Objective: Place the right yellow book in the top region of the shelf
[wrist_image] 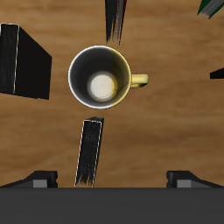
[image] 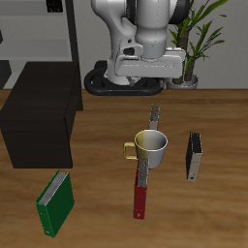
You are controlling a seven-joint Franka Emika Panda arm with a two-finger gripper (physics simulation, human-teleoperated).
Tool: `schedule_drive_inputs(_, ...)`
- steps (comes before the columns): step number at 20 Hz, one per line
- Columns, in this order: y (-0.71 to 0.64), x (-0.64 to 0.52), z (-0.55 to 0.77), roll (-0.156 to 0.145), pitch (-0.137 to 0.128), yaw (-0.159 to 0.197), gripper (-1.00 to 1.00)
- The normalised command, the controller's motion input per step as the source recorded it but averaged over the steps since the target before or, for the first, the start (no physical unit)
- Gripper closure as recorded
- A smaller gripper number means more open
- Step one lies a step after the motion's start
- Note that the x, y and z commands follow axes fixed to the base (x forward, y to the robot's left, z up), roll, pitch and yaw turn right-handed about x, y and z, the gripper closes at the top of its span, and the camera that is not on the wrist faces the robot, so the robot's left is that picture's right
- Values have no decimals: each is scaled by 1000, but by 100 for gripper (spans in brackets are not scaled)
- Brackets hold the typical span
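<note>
The right yellow book (image: pixel 153 118) is a thin tan book on its edge just behind the yellow-handled mug (image: pixel 150 147), toward the robot's base. In the wrist view the book (wrist_image: pixel 91 150) looks dark with a pale grey page edge, beside the mug (wrist_image: pixel 101 77). The shelf (image: pixel 39 126) is a low matte black box with a bare flat top, well apart from the book. My gripper (image: pixel 147 81) hangs open and empty high above the book and mug. Its fingers (wrist_image: pixel 39 179) are spread wide, and the gripper (wrist_image: pixel 112 185) touches nothing.
A red book (image: pixel 141 192) lies in front of the mug, also in the wrist view (wrist_image: pixel 115 19). A black book (image: pixel 195 155) stands beside the mug, also in the wrist view (wrist_image: pixel 22 61). A green book (image: pixel 55 201) lies near the front edge. A grey rack (image: pixel 44 24) and a plant (image: pixel 199 39) stand at the back.
</note>
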Motion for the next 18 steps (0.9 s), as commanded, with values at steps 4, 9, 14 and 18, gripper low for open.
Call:
schedule_drive_inputs(4,263,-33,-138,-4,-18,1,-100)
schedule_drive_inputs(9,315,-26,-275,10,4,4,-100)
schedule_drive_inputs(14,76,1,-309,-4,-27,26,-100)
schedule_drive_inputs(18,-128,104,-286,-17,10,-16,-100)
